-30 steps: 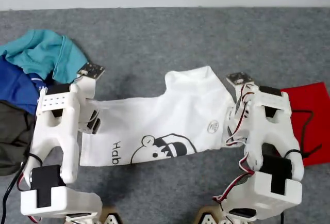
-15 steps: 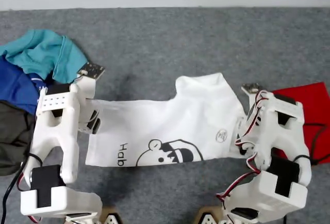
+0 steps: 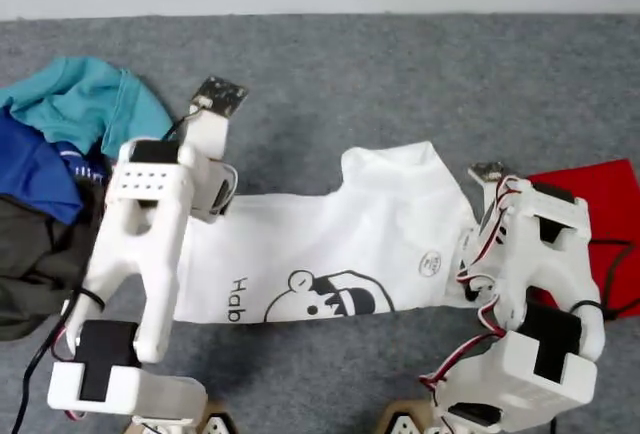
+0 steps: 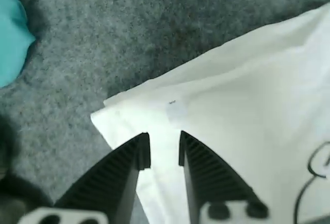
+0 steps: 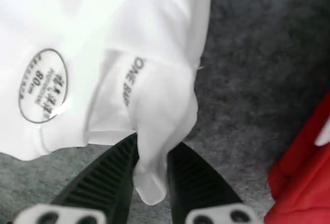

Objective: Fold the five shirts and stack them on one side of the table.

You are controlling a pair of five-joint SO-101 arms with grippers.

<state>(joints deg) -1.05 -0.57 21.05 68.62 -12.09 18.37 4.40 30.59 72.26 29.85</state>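
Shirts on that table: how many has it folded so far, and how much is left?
At most one looks done: the red shirt lies flat at the edge of the table. In hand: the white shirt, spread out, right pincer shut on a bunch of its cloth, left pincer open over its other end. To do: the teal shirt, blue shirt and dark shirt, crumpled in a heap.

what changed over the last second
The right gripper, shut on the white shirt, dragged it rightward toward the red shirt, then stopped. After that the left gripper moved away from the base and rightward along the shirt's left edge. The shirt pile stayed put.
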